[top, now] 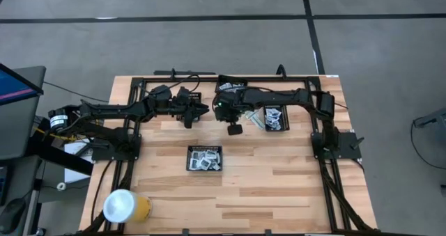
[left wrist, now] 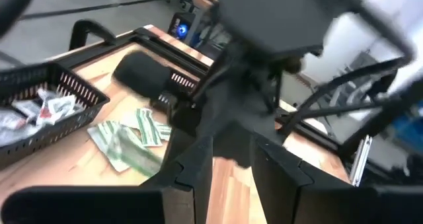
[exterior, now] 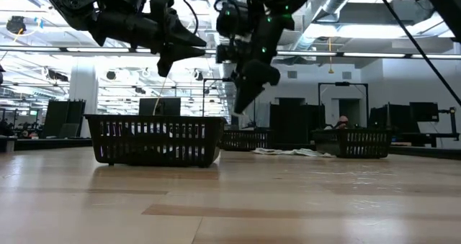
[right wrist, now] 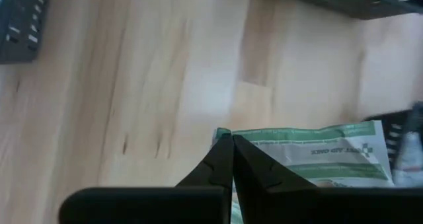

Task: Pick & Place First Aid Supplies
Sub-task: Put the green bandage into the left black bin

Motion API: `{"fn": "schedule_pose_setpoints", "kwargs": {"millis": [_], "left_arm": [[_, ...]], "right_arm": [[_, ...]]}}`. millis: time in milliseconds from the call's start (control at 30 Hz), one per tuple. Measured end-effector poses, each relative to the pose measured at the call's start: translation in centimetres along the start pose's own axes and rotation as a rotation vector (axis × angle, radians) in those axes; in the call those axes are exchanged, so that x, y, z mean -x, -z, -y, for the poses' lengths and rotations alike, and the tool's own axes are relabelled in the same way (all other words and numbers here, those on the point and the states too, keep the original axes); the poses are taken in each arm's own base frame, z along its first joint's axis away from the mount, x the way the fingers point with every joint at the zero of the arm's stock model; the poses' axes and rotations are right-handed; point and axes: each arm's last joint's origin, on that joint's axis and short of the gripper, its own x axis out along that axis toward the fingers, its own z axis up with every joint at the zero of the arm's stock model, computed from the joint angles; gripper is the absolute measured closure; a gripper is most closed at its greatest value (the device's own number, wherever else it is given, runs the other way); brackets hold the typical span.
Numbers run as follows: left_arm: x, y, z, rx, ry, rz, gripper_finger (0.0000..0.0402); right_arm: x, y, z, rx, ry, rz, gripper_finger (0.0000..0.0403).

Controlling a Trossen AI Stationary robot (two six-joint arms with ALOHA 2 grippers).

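While the right pincer (right wrist: 231, 159) is closing its two fingers onto the corner of a green-white packet (right wrist: 310, 154), it is hanging above the wooden surface (top: 279, 187), between the far tray (top: 274, 118) and the near tray (top: 205, 158). Fingertips are meeting right at the packet's edge, so I am reading this as a thin pinch on a corner, not a full bite (the right wrist view is showing most of the packet sticking out beyond the tips).

The left pincer (left wrist: 230, 156) is waiting raised just beside the right arm, its fingers standing parted with nothing between them. Past them, more green-white strips (left wrist: 129, 137) are lying loose on the wood just beside the far tray, which is holding white sachets with red marks (left wrist: 41, 109). The near tray is also holding several white sachets (top: 206, 159). A yellow cup (top: 126, 206) is sitting well apart at the near left corner.

Risks as I am judging them:
- Corner grip is looking marginal; a quick swing toward the near tray could be letting the flat packet slide out and drop short.
- Arms are working close together; a wide carry path could be brushing the left wrist.
- A dangling packet may be catching the mesh rim on release.
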Motion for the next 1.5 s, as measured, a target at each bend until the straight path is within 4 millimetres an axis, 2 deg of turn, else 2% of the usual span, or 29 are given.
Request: {"fn": "schedule_pose_setpoints", "kwargs": {"millis": [367,567,800,1233,1500], "left_arm": [[0.1,0.0,-0.8,0.348,-0.217,0.095,0.0300],[0.1,0.2,-1.3,0.440,-0.262,0.110,0.0300],[-1.0,1.4,-2.0,0.539,-0.289,0.074,0.0300],[-1.3,0.8,-1.8,0.501,-0.234,0.127,0.0300],[-1.3,0.8,-1.9,0.456,-0.244,0.121,0.0300]], "right_arm": [[3.9,-3.1,0.9,0.008,0.077,0.127,0.0403],[5.6,-4.3,1.3,0.010,0.102,0.189,0.0403],[7.3,-5.6,1.4,0.016,0.123,0.266,0.0403],[7.4,-5.6,1.3,0.018,0.118,0.261,0.0403],[7.3,-5.2,1.3,-0.018,0.149,0.198,0.0403]]}}
